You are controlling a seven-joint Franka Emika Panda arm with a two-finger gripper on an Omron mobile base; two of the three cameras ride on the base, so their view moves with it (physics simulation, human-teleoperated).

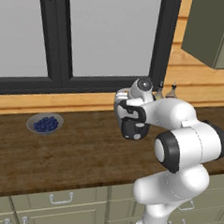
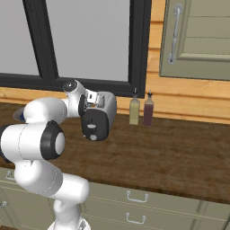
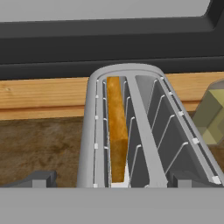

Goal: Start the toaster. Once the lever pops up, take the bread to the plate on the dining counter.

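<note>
The toaster stands on the wooden kitchen counter under the window, its black end panel facing the base. The lever is a small pale tab about halfway up that panel, above the round dial. In the hand view the bread stands on edge in the toaster's left slot; the right slot is empty. My gripper hovers just above the near end of the toaster, open wide, with one fingertip on each side and nothing held. The plate and the dining counter are out of view.
A grey bowl of blue berries sits at the left of the counter. Two bottles stand by the wall right of the toaster. A wall cabinet hangs upper right. Drawers run below the counter.
</note>
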